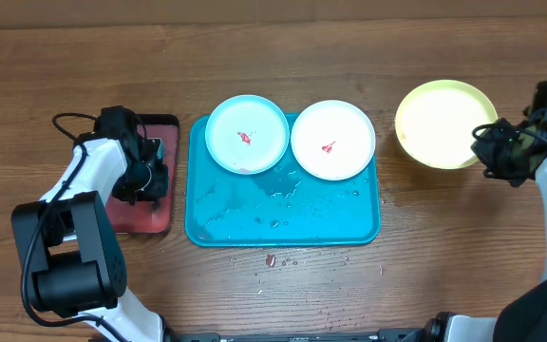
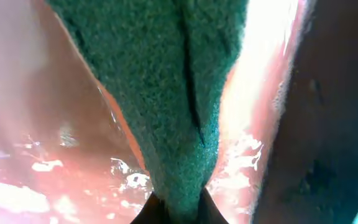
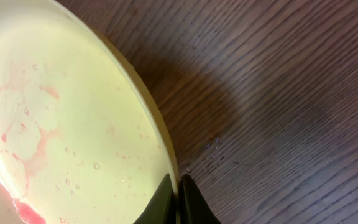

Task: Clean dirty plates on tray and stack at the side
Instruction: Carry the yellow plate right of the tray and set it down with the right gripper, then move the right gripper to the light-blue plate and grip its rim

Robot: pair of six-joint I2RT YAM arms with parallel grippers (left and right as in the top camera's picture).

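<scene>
Right gripper (image 3: 179, 199) pinches yellow plate (image 1: 444, 122) off tray (image 1: 283, 220), faint smears. Left gripper (image 2: 178, 211) clamps sponge (image 2: 166, 93). You've blue plate (image 1: 246, 134), white plate (image 1: 333, 140) left.

Overhead top-down; wrist views close on sponge (image 2: 160, 93), yellow-green plate (image 3: 61, 112).

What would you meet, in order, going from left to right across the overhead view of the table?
pinkish tray → light blue plate → white plate → yellow-green plate → right hand, at that plate's right rim.
</scene>
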